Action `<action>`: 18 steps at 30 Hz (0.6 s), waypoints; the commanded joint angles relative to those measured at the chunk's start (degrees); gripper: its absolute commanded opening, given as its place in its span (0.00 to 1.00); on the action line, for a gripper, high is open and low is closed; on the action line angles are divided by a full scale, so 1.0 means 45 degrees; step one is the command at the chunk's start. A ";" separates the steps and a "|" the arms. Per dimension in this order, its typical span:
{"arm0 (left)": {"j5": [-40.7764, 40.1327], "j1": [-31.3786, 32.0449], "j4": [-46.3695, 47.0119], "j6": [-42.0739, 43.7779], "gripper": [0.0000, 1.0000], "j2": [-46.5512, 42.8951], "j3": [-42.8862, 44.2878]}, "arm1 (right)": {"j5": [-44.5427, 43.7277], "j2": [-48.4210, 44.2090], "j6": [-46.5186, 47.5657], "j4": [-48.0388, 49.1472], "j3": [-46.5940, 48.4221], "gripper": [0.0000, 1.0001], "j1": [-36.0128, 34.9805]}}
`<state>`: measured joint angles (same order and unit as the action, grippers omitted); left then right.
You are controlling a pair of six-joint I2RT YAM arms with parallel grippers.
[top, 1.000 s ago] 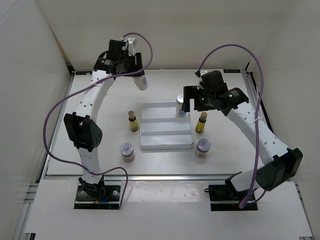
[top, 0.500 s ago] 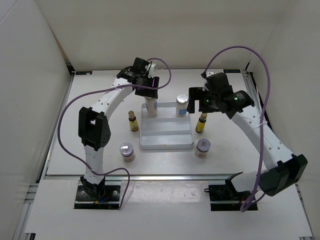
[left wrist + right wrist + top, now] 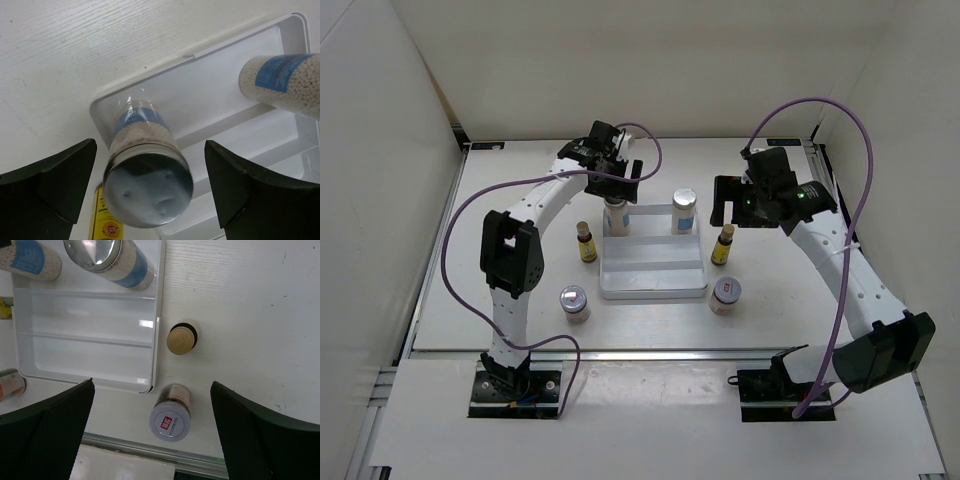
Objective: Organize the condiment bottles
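Two white condiment bottles with silver caps stand in the back row of the white tray (image 3: pixel 652 272), one at the left (image 3: pixel 618 216) and one at the right (image 3: pixel 684 209). My left gripper (image 3: pixel 617 190) hangs open over the left one. In the left wrist view its cap (image 3: pixel 148 187) sits between the fingers with a gap on each side. My right gripper (image 3: pixel 727 210) is open and empty above an amber bottle (image 3: pixel 723 244) and a squat jar (image 3: pixel 725 294) right of the tray. The amber bottle's cap (image 3: pixel 180 339) and the jar's red-marked lid (image 3: pixel 170 421) show between the right fingers.
A second amber bottle (image 3: pixel 586 242) and a second squat jar (image 3: pixel 574 303) stand on the table left of the tray. The tray's two front rows hold nothing. White walls close in the table on three sides.
My left arm swung in from the back left with the white bottle, set it in the tray's back-left corner and opened. My right gripper drew back to the right, away from the other white bottle.
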<state>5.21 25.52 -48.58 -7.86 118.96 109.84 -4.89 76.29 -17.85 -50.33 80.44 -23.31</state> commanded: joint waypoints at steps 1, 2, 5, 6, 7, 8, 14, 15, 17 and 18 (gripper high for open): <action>0.0034 0.0052 0.0424 -0.0011 1.00 -0.0478 0.0238 | -0.0164 -0.0041 -0.0116 -0.0242 -0.0141 1.00 0.0198; 0.0033 0.0052 0.0424 -0.0012 1.00 -0.0845 0.0239 | -0.0164 0.0134 -0.0116 -0.0242 -0.0258 1.00 0.0200; -0.0376 0.0052 0.0424 -0.0012 1.00 -0.1723 0.0687 | -0.0029 0.0429 -0.0116 -0.0242 -0.0609 1.00 0.0200; -0.0513 0.0052 0.0288 -0.0012 1.00 -0.1960 0.0901 | -0.0028 0.0584 -0.0116 -0.0068 -0.0611 1.00 0.0200; -0.0514 0.0052 0.0171 -0.0012 1.00 -0.2175 0.1329 | -0.0028 0.0740 -0.0116 -0.0067 -0.0785 1.00 0.0200; -0.0669 0.0052 0.0054 -0.0012 1.00 -0.2428 0.1507 | -0.0028 0.0742 -0.0116 -0.0067 -0.0787 1.00 0.0200; -0.2285 0.0052 -0.0123 0.0436 1.00 -0.4869 0.0496 | -0.0163 0.1521 -0.0565 0.0324 -0.0904 1.00 0.0200; -0.2504 0.0052 -0.0123 0.0438 1.00 -0.5162 0.0106 | -0.0164 0.1678 -0.0565 0.0459 -0.0904 1.00 0.0200; -0.2779 -0.0454 -0.0123 0.0613 1.00 -0.6080 -0.1352 | -0.0164 0.1872 -0.0683 0.0461 -0.0904 1.00 0.0200; -0.2915 -0.0668 -0.0007 0.0613 1.00 -0.6354 -0.1884 | -0.0164 0.2068 -0.0683 0.0461 -0.0904 1.00 0.0200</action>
<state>-3.27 24.84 -47.07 -6.42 94.06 107.87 -5.02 84.38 -19.77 -50.00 76.05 -22.57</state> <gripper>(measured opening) 0.998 0.998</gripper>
